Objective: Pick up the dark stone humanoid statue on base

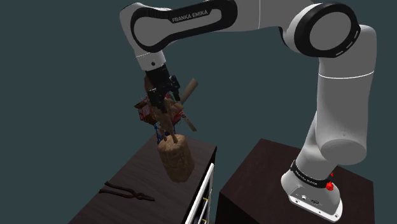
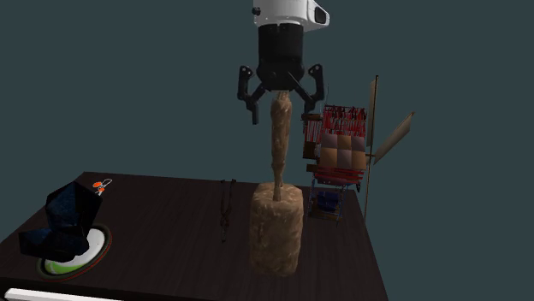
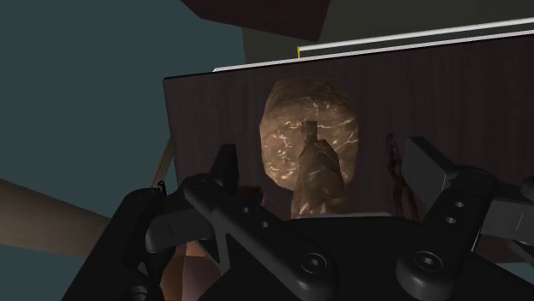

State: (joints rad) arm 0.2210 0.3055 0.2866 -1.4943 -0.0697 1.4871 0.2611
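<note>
The statue [image 2: 279,154] is a brownish stone figure rising from a thick round base [image 2: 275,235] that stands on the dark table [image 2: 163,214]. My gripper [image 2: 281,111] hangs straight above it, open, with its fingers [image 2: 253,109] on either side of the figure's top and a gap on each side. From the shoulder view the gripper [image 1: 167,95] sits over the figure, and the base [image 1: 175,158] is near the table's far end. Along the hand, the figure [image 3: 315,167] and its base [image 3: 295,120] lie between the spread fingers of the gripper [image 3: 325,167].
A colourful windmill-like model [image 2: 342,145] with wooden blades stands close behind the statue. Dark tongs [image 1: 128,191] lie on the table. A dark angular object on a round green-and-white dish [image 2: 67,227] sits at the second exterior view's left. The stand [image 1: 254,184] is beside the table.
</note>
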